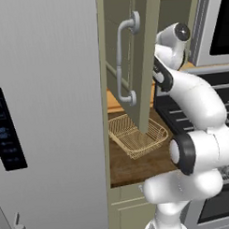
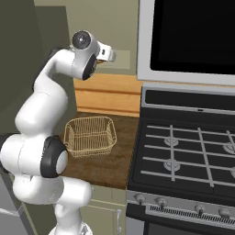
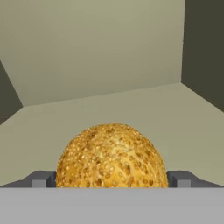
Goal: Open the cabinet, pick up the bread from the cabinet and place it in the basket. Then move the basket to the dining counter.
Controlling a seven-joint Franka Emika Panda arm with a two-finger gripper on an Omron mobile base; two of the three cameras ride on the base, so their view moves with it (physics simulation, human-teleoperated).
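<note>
1. The bread (image 3: 112, 155) sits on the floor of the cabinet (image 1: 147, 54), dead centre in the hand view, a rounded dome with no clear long axis; which way it points cannot be told.
2. Look at that crust: golden-orange, speckled all over with pale seeds, darker brown patches near the top.
3. The gripper (image 3: 112, 179) is spread wide, one dark fingertip (image 3: 41, 179) showing at the bread's left flank and the other at its right. The bread lies between them, and whether the tips touch it cannot be told.
4. Behind the bread, the cabinet's plain olive back wall and side walls; nothing else on that shelf.
5. In the left base view the cabinet door hangs open, edge toward the camera, its grey curved handle (image 1: 126, 60) upright, and the door's lower edge overlaps the basket (image 1: 136, 134).
6. The basket, tan-gold wire mesh, rests on the short wood counter (image 2: 114, 160) below, just left of the stove (image 2: 193, 156).
7. The big grey fridge (image 1: 46, 114) fills the left side; the white arm (image 1: 190, 99) reaches up into the cabinet.
</note>
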